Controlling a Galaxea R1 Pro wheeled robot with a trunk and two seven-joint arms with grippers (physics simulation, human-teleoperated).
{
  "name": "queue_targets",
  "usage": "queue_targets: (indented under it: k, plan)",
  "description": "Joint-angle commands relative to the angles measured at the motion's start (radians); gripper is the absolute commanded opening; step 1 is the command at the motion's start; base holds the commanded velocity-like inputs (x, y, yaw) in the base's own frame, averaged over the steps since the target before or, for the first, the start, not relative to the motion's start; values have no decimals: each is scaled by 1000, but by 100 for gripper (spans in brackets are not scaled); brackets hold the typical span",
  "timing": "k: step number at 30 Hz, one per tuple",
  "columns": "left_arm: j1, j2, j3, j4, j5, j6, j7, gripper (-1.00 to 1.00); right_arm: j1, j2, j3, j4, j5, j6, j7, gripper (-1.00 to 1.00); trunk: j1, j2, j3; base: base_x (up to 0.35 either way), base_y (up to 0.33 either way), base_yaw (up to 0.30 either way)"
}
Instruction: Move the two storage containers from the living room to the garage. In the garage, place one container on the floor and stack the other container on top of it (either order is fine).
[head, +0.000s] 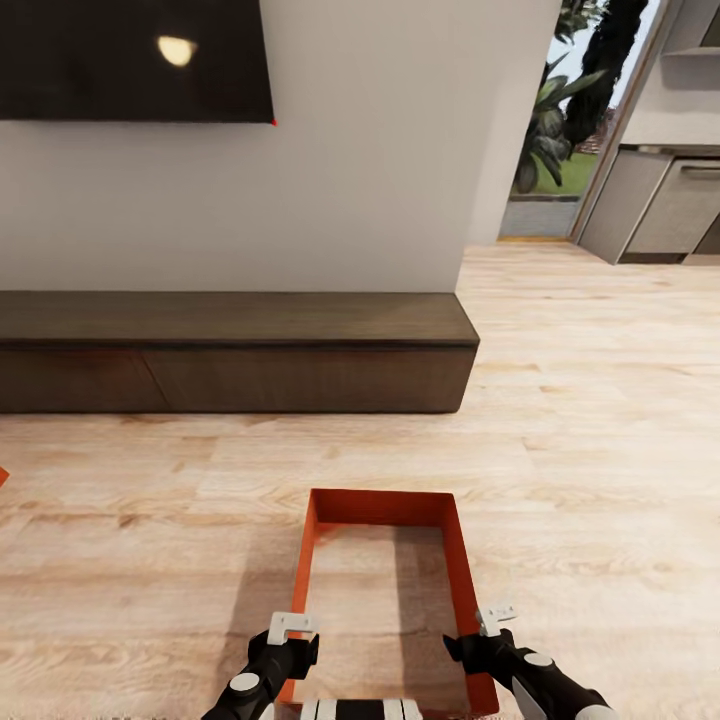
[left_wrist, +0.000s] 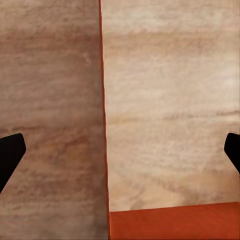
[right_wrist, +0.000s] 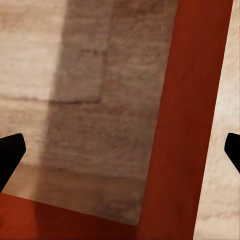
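Head view is taken up by a pale wood-plank floor (head: 600, 420), on which an orange-red, thin-walled, lidless rectangular bin (head: 463, 590) is seen at the lower centre of the frame, its bottom appearing see-through to the planks. At the far left edge, a small orange-red corner (head: 3, 477) of something is visible; what it belongs to cannot be told. A long dark low cabinet (head: 235, 350) is set against a pale grey wall (head: 370, 150), with a black wall TV (head: 135, 60) at the upper left. At the upper right, a doorway with green plants (head: 560, 110) and grey kitchen units (head: 665, 205) is shown.

The left pincer (head: 290, 628) is held over the bin's left wall, the right pincer (head: 495, 618) over its right wall. In both wrist views the black fingertips (left_wrist: 10, 155) (right_wrist: 10, 155) are spread wide, the wall lying between them, untouched.
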Motion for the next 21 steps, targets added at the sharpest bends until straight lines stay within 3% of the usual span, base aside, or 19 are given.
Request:
queue_targets:
  k: [1,4,5,6,21]
  plan:
    - [-1,1,-6,-2,9,4,8,100,1,2,-1,19,10,-4,2,100,1,0,-5,0,0,0]
    - [-1,1,-6,-2,9,4,8,100,1,2,-1,19,10,-4,2,100,2,-1,-16,0,0,0]
    - [-1,1,-6,-2,9,4,8,100,1,2,-1,19,10,-4,2,-100,3,-1,-20,0,0,0]
    - [-1,1,-6,-3,9,4,9,-100,1,2,-1,18,10,-4,2,-100,3,-1,-24,0,0,0]
    - [-1,1,-6,-4,10,4,7,-100,1,2,-1,16,10,-6,2,-100,4,-2,-32,0,0,0]
